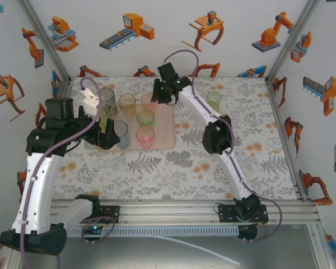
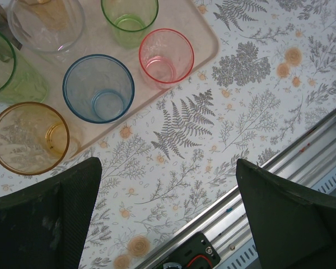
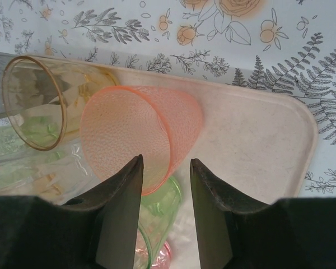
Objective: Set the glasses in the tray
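Observation:
The pale pink tray (image 1: 167,126) lies at the back left of the table and holds several glasses. An orange-pink glass (image 3: 140,134) stands at its far edge beside an amber one (image 3: 39,101). My right gripper (image 3: 165,162) is open there, and the near side of that glass's rim lies between its fingers. In the top view the right gripper (image 1: 158,94) hovers over this glass (image 1: 148,102). My left gripper (image 2: 168,168) is open and empty over the tablecloth just in front of the tray (image 2: 196,33). Blue (image 2: 98,88), pink (image 2: 166,55), green (image 2: 129,14) and amber (image 2: 28,137) glasses stand beyond it.
One green glass (image 1: 214,99) stands alone on the flowered tablecloth to the right of the tray. The aluminium rail (image 1: 173,210) runs along the table's near edge. Printed walls close in the left, back and right sides.

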You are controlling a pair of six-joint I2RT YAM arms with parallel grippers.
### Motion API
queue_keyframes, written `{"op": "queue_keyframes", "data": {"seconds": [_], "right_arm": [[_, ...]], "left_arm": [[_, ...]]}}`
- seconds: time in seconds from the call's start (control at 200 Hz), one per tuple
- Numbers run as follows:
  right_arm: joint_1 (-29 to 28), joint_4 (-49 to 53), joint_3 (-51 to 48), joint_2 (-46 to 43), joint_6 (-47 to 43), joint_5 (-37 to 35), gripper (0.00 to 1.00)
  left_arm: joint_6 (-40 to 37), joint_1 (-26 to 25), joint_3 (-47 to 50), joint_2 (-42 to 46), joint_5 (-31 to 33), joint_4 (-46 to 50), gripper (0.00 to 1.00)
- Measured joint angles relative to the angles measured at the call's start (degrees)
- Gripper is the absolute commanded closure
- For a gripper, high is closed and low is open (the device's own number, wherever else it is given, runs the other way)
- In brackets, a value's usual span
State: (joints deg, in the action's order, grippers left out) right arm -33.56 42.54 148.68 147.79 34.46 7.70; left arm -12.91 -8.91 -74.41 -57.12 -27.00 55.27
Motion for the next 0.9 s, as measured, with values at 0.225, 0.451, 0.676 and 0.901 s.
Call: {"op": "queue_keyframes", "data": {"seconds": [0.225,0.451,0.676,0.901], "right_arm": [[0.1,-0.2,0.0,-1.6,0.0,0.0,0.60],[0.1,0.3,-1.9,-5.5,-1.3,-1.7,0.60],[0.1,1.5,-18.9,-21.4,-3.5,-6.6,0.60],[0.1,-0.9,-44.3,-43.3,-3.8,-10.8,0.60]], "left_arm": [[0.0,0.0,0.0,0.0,0.5,0.0,0.03],[-0.8,0.1,0.0,0.5,2.6,0.1,0.03],[-3.7,0.1,0.0,2.0,5.3,2.0,0.03],[-5.4,0.1,1.0,5.5,7.2,3.9,0.03]]}}
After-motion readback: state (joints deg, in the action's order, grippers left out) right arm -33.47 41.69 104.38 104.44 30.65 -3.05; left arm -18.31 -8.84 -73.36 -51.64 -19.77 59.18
